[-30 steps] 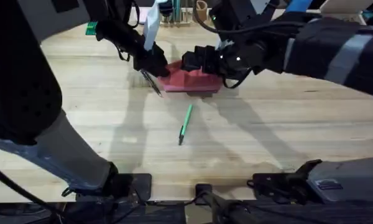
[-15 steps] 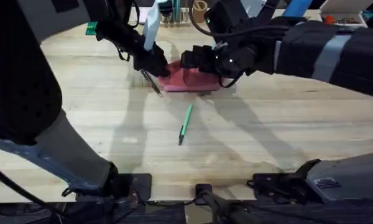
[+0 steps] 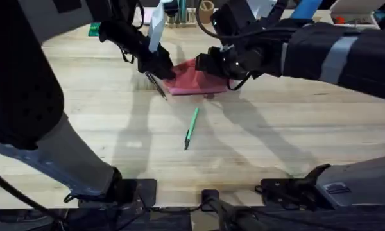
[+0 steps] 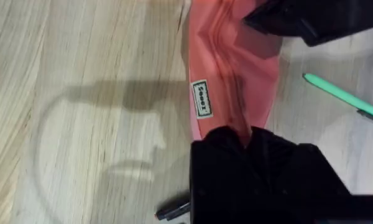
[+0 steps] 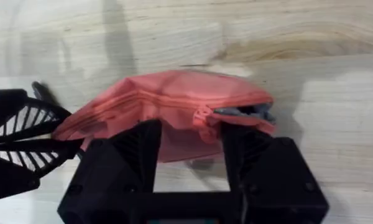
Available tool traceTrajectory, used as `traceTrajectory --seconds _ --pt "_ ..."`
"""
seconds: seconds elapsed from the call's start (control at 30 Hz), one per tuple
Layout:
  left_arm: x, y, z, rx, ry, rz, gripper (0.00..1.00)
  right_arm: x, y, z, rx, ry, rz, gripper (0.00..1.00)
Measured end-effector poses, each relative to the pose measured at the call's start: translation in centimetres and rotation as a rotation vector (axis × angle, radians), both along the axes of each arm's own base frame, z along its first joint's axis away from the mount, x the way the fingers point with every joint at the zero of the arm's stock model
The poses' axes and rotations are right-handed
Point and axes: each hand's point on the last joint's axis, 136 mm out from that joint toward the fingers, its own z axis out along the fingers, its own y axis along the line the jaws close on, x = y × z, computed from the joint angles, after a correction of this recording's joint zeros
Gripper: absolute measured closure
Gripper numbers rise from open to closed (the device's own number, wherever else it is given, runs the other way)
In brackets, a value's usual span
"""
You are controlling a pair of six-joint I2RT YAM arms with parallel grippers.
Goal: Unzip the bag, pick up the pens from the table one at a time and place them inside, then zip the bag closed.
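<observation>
On the far middle of the pale wooden bench (image 3: 83, 122), a salmon-pink pencil pouch (image 3: 191, 78) lies between two black robot arms. At its left end, the left gripper (image 3: 162, 69) has its jaws pressed together on the fabric, holding that end up; the left wrist view shows the pink cloth pinched between the black fingers (image 4: 224, 140). Just beside that gripper, a black pen (image 3: 156, 84) lies on the wood, partly hidden under the arm. Nearer the robot, well apart from the pouch, a light green pen (image 3: 191, 127) lies at a slant. At the pouch's right end, the right gripper (image 5: 191, 134) hangs over the zipper line, its jaws spread to either side of the small pink zipper pull (image 5: 202, 117), not closed on it. Past the pull, a short dark opening shows, so the zipper looks barely started.

The step in hand appears to be unzipping. Next, the right jaws would need to close on the pull and draw it along the pouch toward the left gripper.
</observation>
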Motion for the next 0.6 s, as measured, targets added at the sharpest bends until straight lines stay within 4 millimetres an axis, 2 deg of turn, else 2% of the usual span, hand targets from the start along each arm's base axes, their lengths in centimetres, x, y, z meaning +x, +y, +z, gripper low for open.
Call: traceTrajectory --seconds 0.37,0.5,0.6 --pt "0.00 0.00 0.00 0.000 0.000 0.000 0.958 0.13 -0.34 0.02 -0.008 -0.006 -0.023 0.614" --pt "0.00 0.00 0.00 0.000 0.000 0.000 0.958 0.20 -0.35 0.06 -0.009 -0.009 -0.025 0.710" --pt "0.00 -0.01 0.00 0.000 0.000 0.000 0.958 0.21 -0.34 0.07 -0.008 -0.010 -0.025 0.736"
